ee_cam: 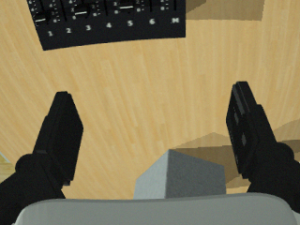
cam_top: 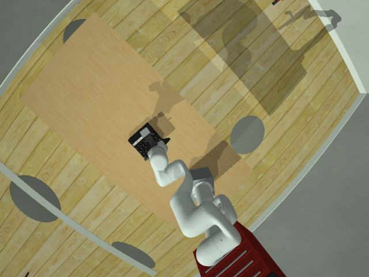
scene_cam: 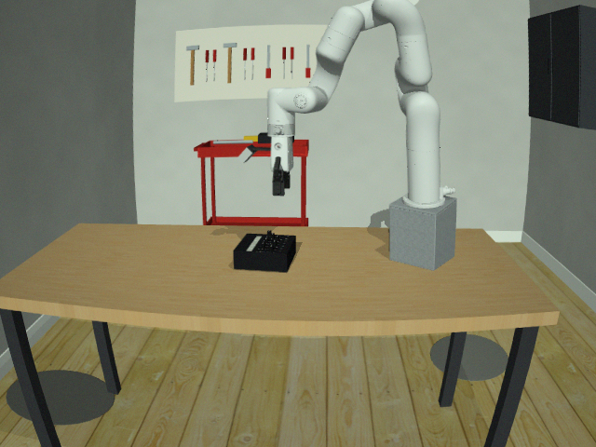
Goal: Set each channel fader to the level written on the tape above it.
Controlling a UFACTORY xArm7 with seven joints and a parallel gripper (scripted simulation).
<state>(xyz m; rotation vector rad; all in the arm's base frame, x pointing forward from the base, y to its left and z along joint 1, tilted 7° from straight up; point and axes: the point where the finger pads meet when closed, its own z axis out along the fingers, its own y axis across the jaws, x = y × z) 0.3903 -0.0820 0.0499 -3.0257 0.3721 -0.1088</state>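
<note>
The black lighting desk (scene_cam: 264, 251) stands on its feet near the middle of the table; it also shows in the overhead view (cam_top: 145, 139). In the wrist view the desk (ee_cam: 107, 0) fills the top edge, with several faders numbered 1 to 6 and a master at the right; their caps stand at different heights. My gripper (ee_cam: 152, 104) (scene_cam: 278, 184) is open and empty, with both black fingers wide apart. It hangs well above the desk.
The arm's grey base block (scene_cam: 422, 232) stands on the table to the right of the desk. A red cart (scene_cam: 252, 180) with tools stands behind the table. A tool poster hangs on the far wall.
</note>
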